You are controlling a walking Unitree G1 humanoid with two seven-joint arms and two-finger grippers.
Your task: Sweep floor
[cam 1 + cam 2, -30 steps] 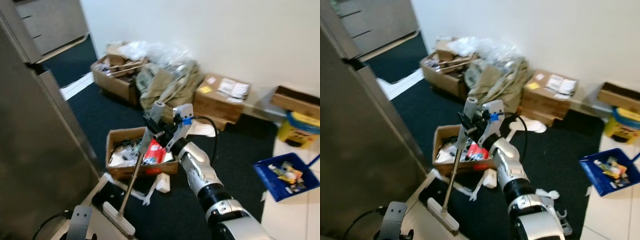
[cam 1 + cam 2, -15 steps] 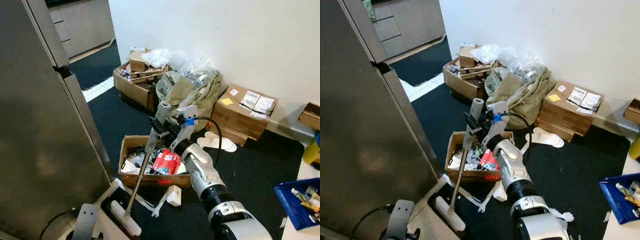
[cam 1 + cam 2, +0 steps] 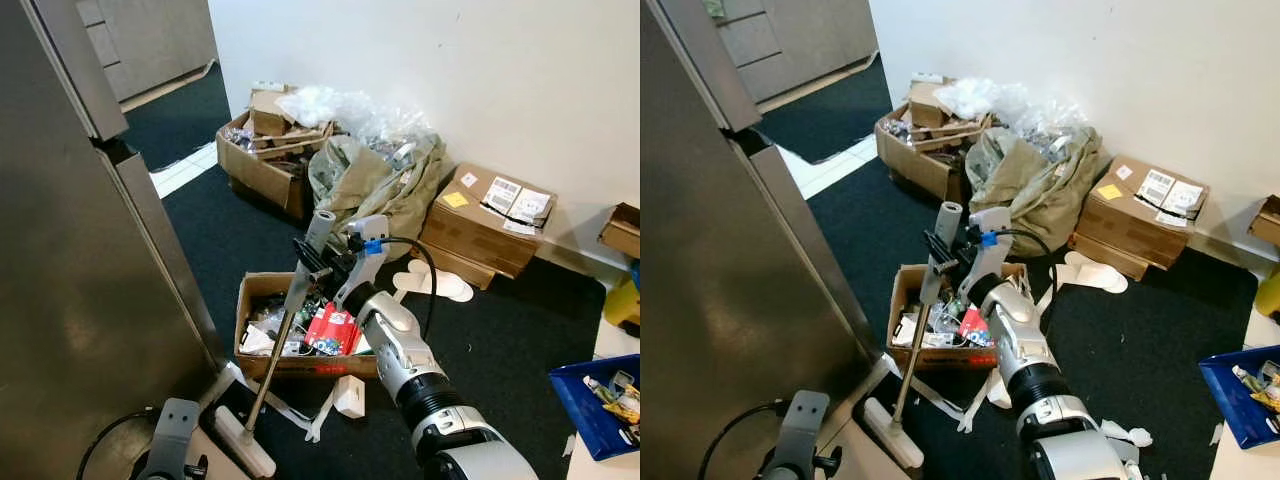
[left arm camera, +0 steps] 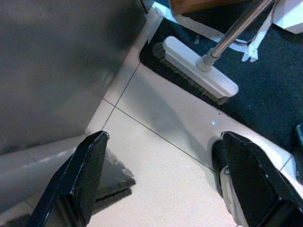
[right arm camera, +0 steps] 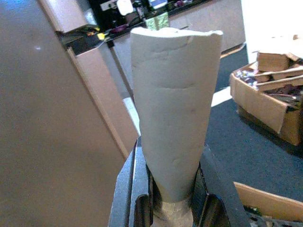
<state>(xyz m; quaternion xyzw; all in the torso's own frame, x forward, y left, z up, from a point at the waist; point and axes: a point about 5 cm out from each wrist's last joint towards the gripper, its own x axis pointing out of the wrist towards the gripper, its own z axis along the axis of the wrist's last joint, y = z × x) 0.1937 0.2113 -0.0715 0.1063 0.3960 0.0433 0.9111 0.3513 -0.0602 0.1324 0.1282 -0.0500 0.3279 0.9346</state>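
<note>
Our right pincer [image 3: 312, 262] clamps the grey-gripped metal broom handle [image 3: 281, 334] near its top, angling the white brush head [image 3: 243, 441] onto the dark carpet edge [image 4: 265, 94] for sweeping, while our left pincer [image 4: 161, 182] hangs wide and idle over pale floor tiles [image 4: 156, 184].

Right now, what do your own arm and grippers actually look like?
My right arm is silver metal in rounded segments with a black band near the elbow. A black cable loops along it to a pale wrist block bearing a small blue marking. The right gripper has black fingers. The left gripper has two long, flat black fingers, and a grey bracket sits above it.
</note>
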